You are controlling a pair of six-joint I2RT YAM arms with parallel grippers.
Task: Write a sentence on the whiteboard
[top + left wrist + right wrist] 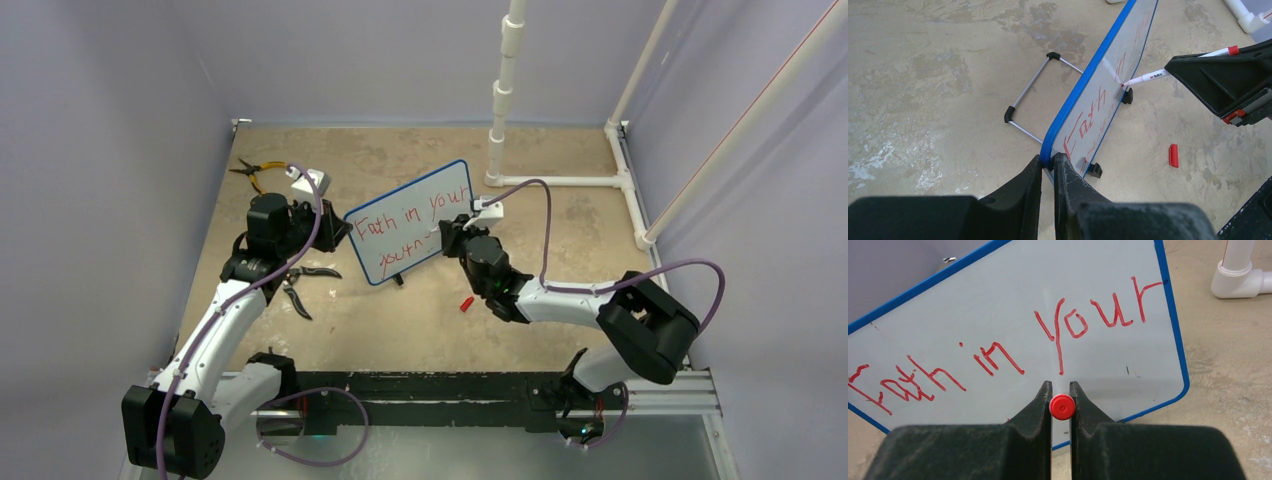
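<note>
Standing on the tabletop, the whiteboard bears the sentence in red ("Faith in your", with a shorter second line below). The left claw pinches the whiteboard's left edge. The right claw, facing the whiteboard, pinches a marker whose tip touches it. A cap lies near its front.

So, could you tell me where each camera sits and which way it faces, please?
Top external: above and behind the bases, looking down on the table; the left arm and right arm show, whiteboard between them.
Left wrist: on the left wrist, looking along the whiteboard's edge; left jaws shut on its blue frame.
Right wrist: faces the sentence; right jaws shut on the marker.
Shared: top and left wrist both show the red cap on the table.
</note>
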